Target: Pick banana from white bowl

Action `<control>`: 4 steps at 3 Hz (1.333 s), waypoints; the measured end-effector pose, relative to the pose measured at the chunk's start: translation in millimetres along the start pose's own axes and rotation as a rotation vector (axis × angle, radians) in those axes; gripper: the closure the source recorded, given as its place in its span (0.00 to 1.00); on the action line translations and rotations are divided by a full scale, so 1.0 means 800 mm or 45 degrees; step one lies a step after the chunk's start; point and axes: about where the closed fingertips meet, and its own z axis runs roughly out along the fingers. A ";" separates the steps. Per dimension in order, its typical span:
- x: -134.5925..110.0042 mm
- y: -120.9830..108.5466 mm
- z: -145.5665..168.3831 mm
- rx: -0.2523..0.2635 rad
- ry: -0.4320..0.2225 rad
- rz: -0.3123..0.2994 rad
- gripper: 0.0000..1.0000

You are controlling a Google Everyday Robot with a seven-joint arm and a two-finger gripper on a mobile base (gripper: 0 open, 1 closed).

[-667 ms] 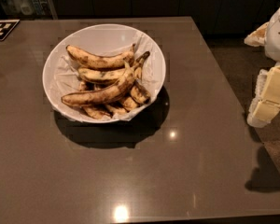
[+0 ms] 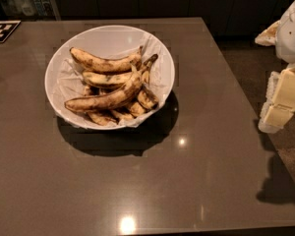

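The white bowl (image 2: 53,65) stands on the dark table, left of centre, lined with crinkled white paper. Several spotted bananas lie piled in it. The banana (image 2: 110,98), the longest one, lies on top and runs from the bowl's lower left up to a pale stem right of the bowl's middle. My gripper (image 2: 278,107), cream-coloured, hangs at the right edge of the view, beyond the table's right edge and far from the bowl. It holds nothing that I can see.
The dark grey table (image 2: 196,171) has its right edge close to the arm, with brown floor (image 2: 290,156) beyond. A black-and-white marker (image 2: 1,31) lies at the table's far left corner. Dark cabinets stand behind.
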 end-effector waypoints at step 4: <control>-0.190 0.072 -0.038 -0.005 0.015 -0.566 0.00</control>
